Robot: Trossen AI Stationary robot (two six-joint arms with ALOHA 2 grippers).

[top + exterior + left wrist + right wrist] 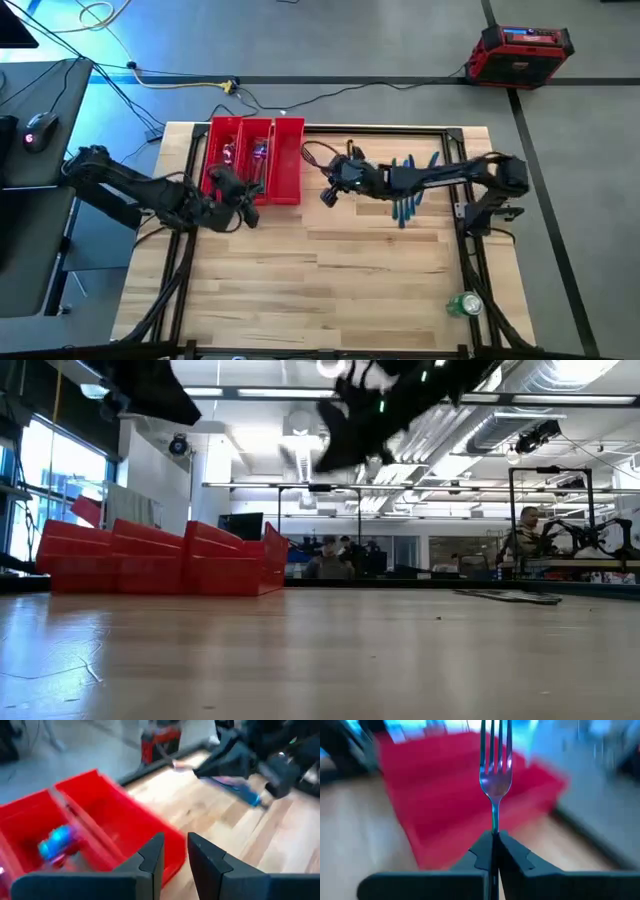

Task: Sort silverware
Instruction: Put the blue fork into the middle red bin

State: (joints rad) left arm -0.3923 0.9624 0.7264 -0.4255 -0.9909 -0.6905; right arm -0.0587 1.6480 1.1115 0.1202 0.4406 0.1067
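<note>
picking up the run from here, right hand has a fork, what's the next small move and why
Probably carry the fork on toward the red tray and stop above a compartment. The right hand is shut on its handle, tines pointing at the tray, but in the high view it is short of the tray's rim. The left hand waits by the tray's near edge.

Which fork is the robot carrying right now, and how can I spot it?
Find the red tray at the table's back edge. Just beside it hangs the right gripper, shut on one shiny fork, tines pointing away toward the tray. The other silverware lies in the tray or loose on the wood; only this fork is in the air.
</note>
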